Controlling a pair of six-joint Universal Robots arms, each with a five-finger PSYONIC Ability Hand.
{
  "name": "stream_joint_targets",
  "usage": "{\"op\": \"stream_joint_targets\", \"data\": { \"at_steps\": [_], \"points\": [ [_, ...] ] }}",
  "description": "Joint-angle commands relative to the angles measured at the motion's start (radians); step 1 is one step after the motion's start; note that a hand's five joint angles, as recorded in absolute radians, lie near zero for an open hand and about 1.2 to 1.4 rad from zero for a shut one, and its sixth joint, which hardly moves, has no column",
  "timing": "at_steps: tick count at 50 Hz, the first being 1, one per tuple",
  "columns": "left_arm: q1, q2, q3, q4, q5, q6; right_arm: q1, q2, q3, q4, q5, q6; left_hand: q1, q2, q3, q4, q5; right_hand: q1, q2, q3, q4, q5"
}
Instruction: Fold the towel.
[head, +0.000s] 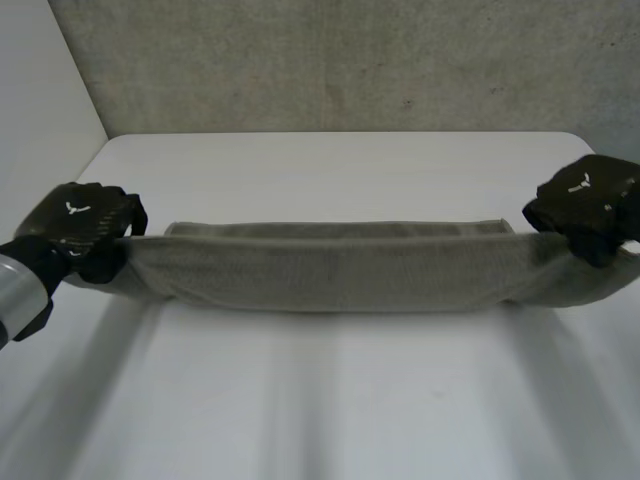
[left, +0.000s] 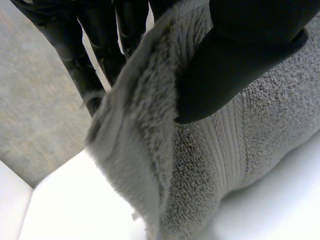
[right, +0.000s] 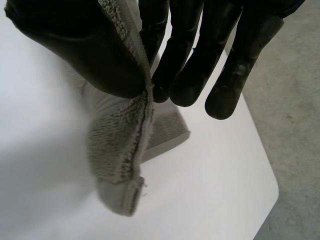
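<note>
A grey towel (head: 330, 265) hangs stretched between my two hands above the white table (head: 330, 170), sagging in the middle, with its far edge resting on the table. My left hand (head: 85, 230) pinches the towel's left end. In the left wrist view the thumb (left: 225, 70) presses the towel (left: 210, 165) against the fingers (left: 85, 65). My right hand (head: 590, 205) pinches the right end. In the right wrist view its thumb (right: 85, 55) clamps the towel's edge (right: 120, 145) against the fingers (right: 190, 65), and the corner hangs below them.
Past the table's far edge lies the grey speckled floor (head: 350, 60). In the right wrist view the table's rounded corner (right: 267, 195) lies beyond the fingertips, with grey floor (right: 295, 125) past it.
</note>
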Motion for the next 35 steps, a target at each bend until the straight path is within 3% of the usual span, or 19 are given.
{"op": "stream_joint_targets", "data": {
  "at_steps": [1, 7, 12, 17, 18, 19, 20, 21, 22, 27, 35],
  "points": [
    [-0.092, -0.307, 0.142, 0.109, -0.059, -0.026, 0.056, 0.168, -0.137, -0.135, 0.059, 0.101, 0.199, 0.178, 0.179, 0.178, 0.191, 0.048, 0.051, 0.048, 0.053, 0.044],
    [-0.13, -0.508, 0.349, 0.167, -0.206, -0.105, 0.146, 0.353, -0.302, -0.293, 0.173, 0.175, 0.199, 0.178, 0.179, 0.178, 0.191, 0.048, 0.051, 0.048, 0.053, 0.044],
    [-0.158, -0.621, 0.513, 0.209, -0.257, -0.163, 0.178, 0.48, -0.386, -0.474, 0.239, 0.193, 0.199, 0.178, 0.179, 0.178, 0.191, 0.048, 0.051, 0.048, 0.053, 0.044],
    [-0.169, -0.709, 0.638, 0.227, -0.256, -0.177, 0.195, 0.557, -0.417, -0.562, 0.288, 0.19, 0.199, 0.178, 0.179, 0.178, 0.191, 0.048, 0.051, 0.048, 0.053, 0.044],
    [-0.178, -0.73, 0.667, 0.235, -0.256, -0.175, 0.197, 0.575, -0.422, -0.577, 0.303, 0.189, 0.06, 0.039, 0.04, 0.039, 0.052, -0.038, -0.035, -0.038, -0.034, -0.043],
    [-0.178, -0.731, 0.667, 0.235, -0.256, -0.175, 0.197, 0.576, -0.422, -0.577, 0.303, 0.189, 0.059, 0.038, 0.038, 0.037, 0.051, -0.039, -0.036, -0.039, -0.034, -0.043],
    [-0.184, -0.752, 0.687, 0.238, -0.252, -0.175, 0.201, 0.597, -0.426, -0.588, 0.32, 0.19, -0.497, -0.517, -0.517, -0.518, -0.504, -0.67, -0.667, -0.67, -0.665, -0.674],
    [-0.19, -0.766, 0.7, 0.239, -0.256, -0.172, 0.201, 0.597, -0.426, -0.588, 0.32, 0.19, -1.023, -1.043, -1.043, -1.044, -1.03, -0.676, -0.673, -0.676, -0.671, -0.68],
    [-0.19, -0.766, 0.7, 0.239, -0.256, -0.172, 0.21, 0.617, -0.428, -0.591, 0.338, 0.189, -1.023, -1.043, -1.043, -1.044, -1.03, -1.174, -1.171, -1.174, -1.169, -1.178],
    [-0.201, -0.772, 0.697, 0.238, -0.257, -0.171, 0.218, 0.617, -0.41, -0.589, 0.394, 0.198, -1.023, -1.043, -1.043, -1.044, -1.03, -1.174, -1.171, -1.174, -1.169, -1.178],
    [-0.201, -0.676, 0.597, 0.204, -0.268, -0.175, 0.206, 0.45, -0.282, -0.591, 0.391, 0.29, -1.023, -1.043, -1.043, -1.044, -1.03, -1.174, -1.171, -1.174, -1.169, -1.178]
  ]
}}
